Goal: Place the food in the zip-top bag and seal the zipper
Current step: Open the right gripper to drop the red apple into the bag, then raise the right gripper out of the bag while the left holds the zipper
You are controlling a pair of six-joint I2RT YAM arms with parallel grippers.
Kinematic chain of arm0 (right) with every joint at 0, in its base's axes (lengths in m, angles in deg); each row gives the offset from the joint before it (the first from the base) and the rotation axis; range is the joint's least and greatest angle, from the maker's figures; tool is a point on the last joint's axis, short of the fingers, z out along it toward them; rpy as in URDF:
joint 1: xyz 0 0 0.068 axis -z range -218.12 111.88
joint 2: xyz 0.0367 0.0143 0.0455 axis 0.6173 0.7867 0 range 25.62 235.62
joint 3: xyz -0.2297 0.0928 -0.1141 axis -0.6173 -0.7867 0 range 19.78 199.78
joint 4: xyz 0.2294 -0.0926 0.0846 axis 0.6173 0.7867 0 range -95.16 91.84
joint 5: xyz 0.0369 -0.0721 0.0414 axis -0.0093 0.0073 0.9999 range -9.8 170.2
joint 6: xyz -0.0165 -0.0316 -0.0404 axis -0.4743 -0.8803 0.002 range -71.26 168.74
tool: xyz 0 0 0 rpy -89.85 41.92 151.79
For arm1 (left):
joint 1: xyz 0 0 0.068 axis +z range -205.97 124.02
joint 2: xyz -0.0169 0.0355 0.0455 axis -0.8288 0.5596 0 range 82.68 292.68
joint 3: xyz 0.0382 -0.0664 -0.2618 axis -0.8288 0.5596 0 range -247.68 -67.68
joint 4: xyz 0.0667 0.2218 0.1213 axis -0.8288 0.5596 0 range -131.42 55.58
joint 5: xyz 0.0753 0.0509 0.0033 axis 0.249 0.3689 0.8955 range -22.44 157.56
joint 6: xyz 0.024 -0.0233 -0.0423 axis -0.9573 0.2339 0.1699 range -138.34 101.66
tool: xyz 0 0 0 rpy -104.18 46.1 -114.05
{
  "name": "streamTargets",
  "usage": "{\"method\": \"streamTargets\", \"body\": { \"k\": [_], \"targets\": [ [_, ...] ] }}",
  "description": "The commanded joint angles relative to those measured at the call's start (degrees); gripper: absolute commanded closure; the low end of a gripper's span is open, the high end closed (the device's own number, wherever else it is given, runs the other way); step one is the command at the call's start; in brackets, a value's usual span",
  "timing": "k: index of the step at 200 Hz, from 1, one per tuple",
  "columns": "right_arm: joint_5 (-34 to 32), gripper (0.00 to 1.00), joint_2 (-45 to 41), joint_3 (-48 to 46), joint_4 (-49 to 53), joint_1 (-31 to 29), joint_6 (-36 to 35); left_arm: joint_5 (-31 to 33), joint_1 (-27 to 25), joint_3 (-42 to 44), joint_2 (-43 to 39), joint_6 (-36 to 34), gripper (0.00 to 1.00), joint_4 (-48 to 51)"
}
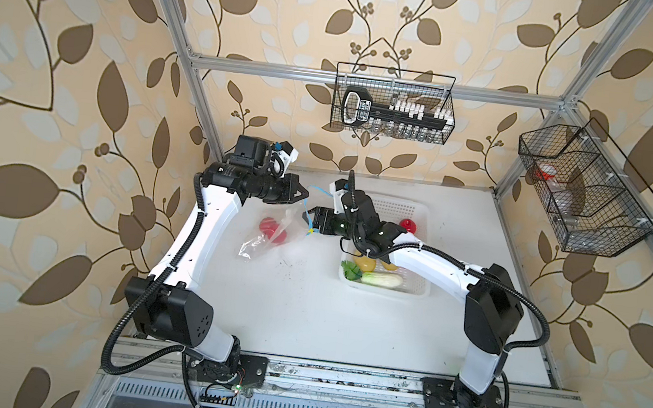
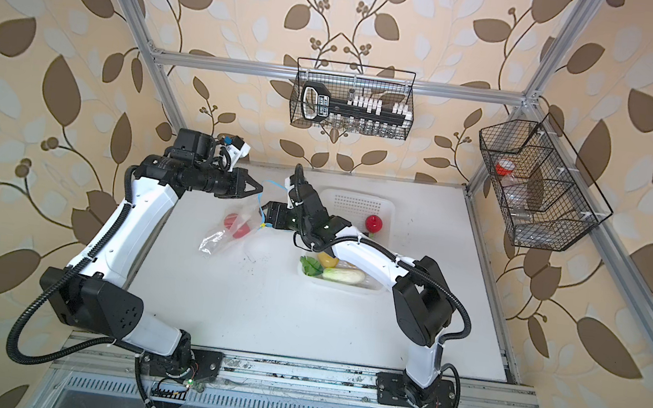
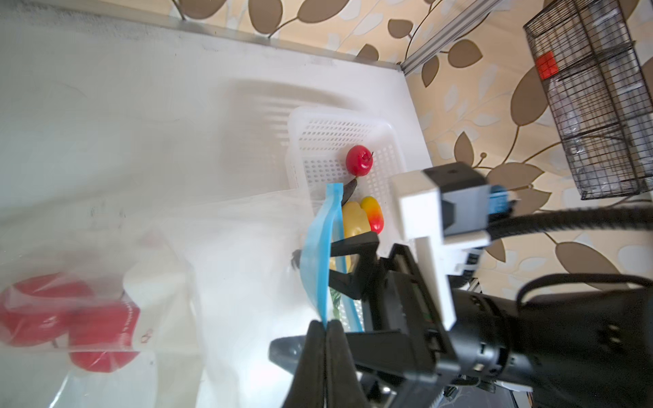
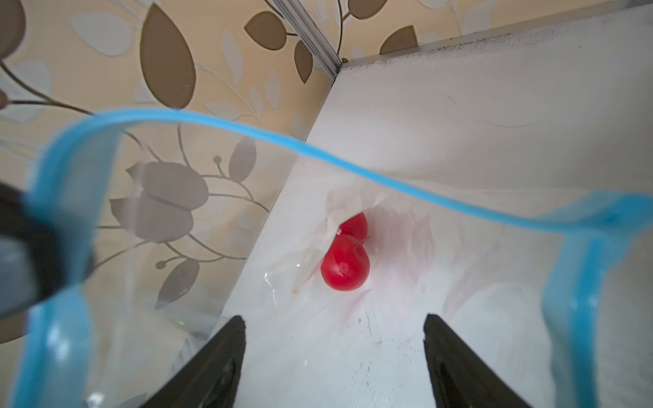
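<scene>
**Left side.** I am pinching the zipper [image 3: 318, 254] in my left gripper [image 3: 325, 332]. Its fingers are pressing fully together on the light-blue strip, and I am holding that edge of the zip-top bag [image 1: 253, 245] up off the white table [image 1: 303, 315]. In both top views the gripper is pointing toward the middle of the table, and the blue strip is looping away from its tips.

**Right side.** I am holding my right gripper [image 4: 332, 353] at the bag's mouth. Its fingers [image 4: 222, 356] are standing wide apart and nothing is lying between them. In the right wrist view the zipper is arching across in front of them as an open loop, and I am looking through it into the bag. In a top view this gripper is sitting near the left one and facing it, with the yellow slider tab [image 1: 310, 231] hanging just below.

**Food in the bag.** Two red apples [image 4: 345, 270] are lying against each other at the bag's closed end, which is resting on the table. They are showing through the crinkled plastic in both top views.

**Food in the white perforated basket [image 1: 393, 209].**
- A third red apple [image 1: 407, 225] is sitting toward the far end.
- A yellow potato [image 1: 365, 263] and the pale cabbage [image 1: 383, 279] are lying at the near end, the cabbage's green leaves just beside the potato.
- The red-yellow fruit [image 3: 374, 213] is touching the potato.

My right arm is crossing over the basket and hiding its middle. A dark tip [image 3: 349, 187] is poking out beside the blue strip in the left wrist view, and I cannot tell what it belongs to.
</scene>
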State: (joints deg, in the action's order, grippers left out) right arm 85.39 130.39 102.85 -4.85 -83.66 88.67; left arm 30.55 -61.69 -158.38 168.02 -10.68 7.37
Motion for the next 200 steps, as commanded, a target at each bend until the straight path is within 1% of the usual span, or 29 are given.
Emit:
{"method": "streamTargets", "body": {
  "k": [1, 16, 23, 40, 47, 68, 73, 82, 83, 130, 148, 165, 178, 186, 200],
  "targets": [
    [0.94, 0.18, -3.83, -2.9, -2.71, 0.45, 1.1, 0.45, -0.6, 1.2, -2.28, -1.57, 1.0, -2.39],
    [0.65, 0.17, -5.24, -3.88, -2.12, 0.64, 0.86, 0.84, -0.61, 1.79, -2.13, -2.15, 1.0, -2.21],
    [0.45, 0.15, -6.02, -4.5, -2.16, 0.74, 0.91, 1.04, -0.63, 2.08, -2.21, -2.5, 1.0, -2.21],
    [0.17, 0.15, -7.73, -6.2, -2.6, 0.93, 0.94, 1.67, -0.61, 2.71, -2.44, -2.99, 1.0, -2.21],
    [0.1, 0.13, -8.36, -6.77, -2.69, 1.17, 0.96, 1.69, -0.61, 2.94, -2.47, -3.09, 1.0, -2.17],
    [0.08, 0.12, -9.95, -7.97, -2.73, 1.61, 1.13, 1.72, -0.66, 3.48, -2.46, -3.25, 1.0, -2.04],
    [0.16, 0.1, -10.27, -8.15, -2.79, 1.72, 1.25, 1.79, -0.61, 3.5, -2.49, -3.27, 1.0, -2.04],
    [0.17, 0.09, -10.91, -8.73, -3.1, 1.9, 1.4, 1.86, -0.61, 3.68, -2.46, -3.27, 1.0, -2.04],
    [0.17, 0.09, -11.0, -8.77, -3.16, 1.84, 1.4, 1.86, -0.61, 3.72, -3.34, -3.31, 1.0, -2.04],
    [-0.63, 0.08, -10.52, -8.07, -3.75, 1.6, 2.79, 1.95, -0.88, 4.21, -6.03, -3.0, 1.0, -2.13],
    [-2.04, 0.14, -9.7, -7.1, -3.07, 1.26, 3.06, 1.95, -0.95, 3.8, -6.5, -2.89, 1.0, -2.04],
    [-2.47, 0.28, -8.76, -6.39, -2.6, 0.98, 3.15, 2.11, -0.96, 3.13, -6.67, -2.78, 1.0, -1.86],
    [-2.93, 0.3, -8.41, -6.31, -2.61, 0.92, 3.44, 2.12, -1.04, 2.58, -6.59, -2.99, 1.0, -1.58],
    [-3.17, 0.34, -8.41, -6.33, -2.68, 0.89, 3.7, 2.44, -1.05, 2.28, -6.57, -3.17, 1.0, -1.51],
    [-3.33, 0.35, -8.49, -6.25, -3.03, 0.89, 3.89, 2.69, -1.05, 1.69, -6.5, -3.53, 1.0, -1.42]
  ]
}}
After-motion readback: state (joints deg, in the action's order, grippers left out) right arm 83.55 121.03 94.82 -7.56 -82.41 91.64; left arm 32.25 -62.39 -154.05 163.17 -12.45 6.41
